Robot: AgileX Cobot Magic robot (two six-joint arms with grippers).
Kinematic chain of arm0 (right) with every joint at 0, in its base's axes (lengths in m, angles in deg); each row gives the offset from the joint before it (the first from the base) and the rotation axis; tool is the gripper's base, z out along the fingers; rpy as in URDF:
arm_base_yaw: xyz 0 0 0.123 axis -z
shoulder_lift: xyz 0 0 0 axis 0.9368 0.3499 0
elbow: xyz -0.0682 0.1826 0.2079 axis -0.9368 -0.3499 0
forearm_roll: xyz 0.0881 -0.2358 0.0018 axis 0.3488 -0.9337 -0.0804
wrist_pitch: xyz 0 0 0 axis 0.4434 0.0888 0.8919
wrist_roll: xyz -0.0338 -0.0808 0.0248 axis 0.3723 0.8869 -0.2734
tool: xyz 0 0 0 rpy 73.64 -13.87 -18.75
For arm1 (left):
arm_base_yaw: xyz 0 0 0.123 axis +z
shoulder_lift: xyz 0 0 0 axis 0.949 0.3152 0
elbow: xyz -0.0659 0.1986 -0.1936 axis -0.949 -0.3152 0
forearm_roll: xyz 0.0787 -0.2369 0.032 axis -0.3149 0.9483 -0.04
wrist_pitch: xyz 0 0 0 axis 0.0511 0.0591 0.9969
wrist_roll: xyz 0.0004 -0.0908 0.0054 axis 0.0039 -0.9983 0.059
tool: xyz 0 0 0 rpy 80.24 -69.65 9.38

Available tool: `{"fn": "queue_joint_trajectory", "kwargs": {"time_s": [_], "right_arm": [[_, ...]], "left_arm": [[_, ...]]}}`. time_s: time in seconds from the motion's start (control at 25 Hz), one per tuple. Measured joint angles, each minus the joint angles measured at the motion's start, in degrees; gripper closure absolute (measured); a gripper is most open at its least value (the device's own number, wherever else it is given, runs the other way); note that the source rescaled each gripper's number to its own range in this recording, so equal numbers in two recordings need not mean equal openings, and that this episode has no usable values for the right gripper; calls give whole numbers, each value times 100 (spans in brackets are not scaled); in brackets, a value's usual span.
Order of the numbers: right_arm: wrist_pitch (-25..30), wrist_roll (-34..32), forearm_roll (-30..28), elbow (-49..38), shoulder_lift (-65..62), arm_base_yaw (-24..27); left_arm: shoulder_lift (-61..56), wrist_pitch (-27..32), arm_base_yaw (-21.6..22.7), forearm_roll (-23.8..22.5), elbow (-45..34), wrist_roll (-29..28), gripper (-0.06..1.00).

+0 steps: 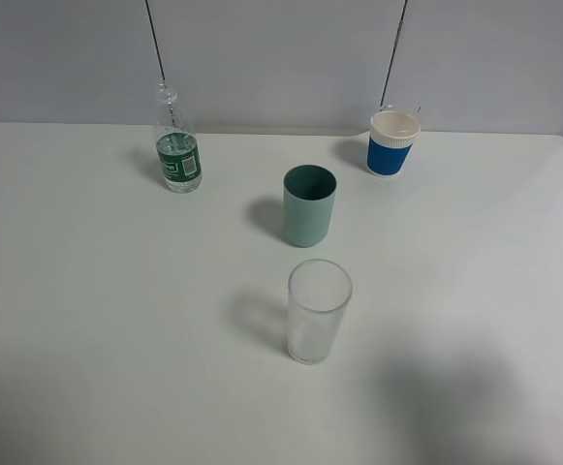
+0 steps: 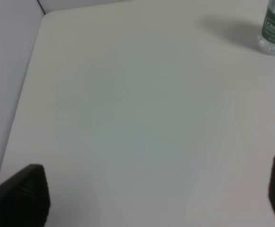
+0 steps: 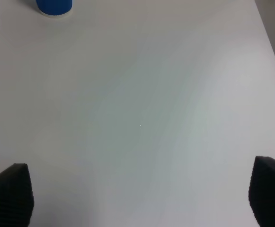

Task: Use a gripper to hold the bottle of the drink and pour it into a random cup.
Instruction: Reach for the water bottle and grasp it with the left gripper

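Observation:
The small clear bottle (image 1: 176,145) with a dark green label stands upright at the back left of the white table, with colourless drink inside. Its lower part also shows in the left wrist view (image 2: 274,30). The teal-green cup (image 1: 309,204) stands upright mid-table, to the right of the bottle. Neither arm shows in the high view. The left gripper (image 2: 156,194) is open, its dark fingertips wide apart over bare table, far from the bottle. The right gripper (image 3: 137,196) is open over bare table and holds nothing.
A taller clear glass tumbler (image 1: 318,310) stands in front of the teal cup. A blue-and-white paper cup (image 1: 392,142) stands at the back right; its base shows in the right wrist view (image 3: 54,6). The table's left edge (image 2: 26,94) meets a grey wall.

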Motion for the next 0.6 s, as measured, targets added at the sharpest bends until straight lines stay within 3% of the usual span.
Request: {"fn": "queue_joint_trajectory", "kwargs": {"time_s": [0.6], "right_arm": [[0, 0, 0, 0, 0, 0]], "left_arm": [[1998, -1444, -26, 443, 0, 1169, -6]]}}
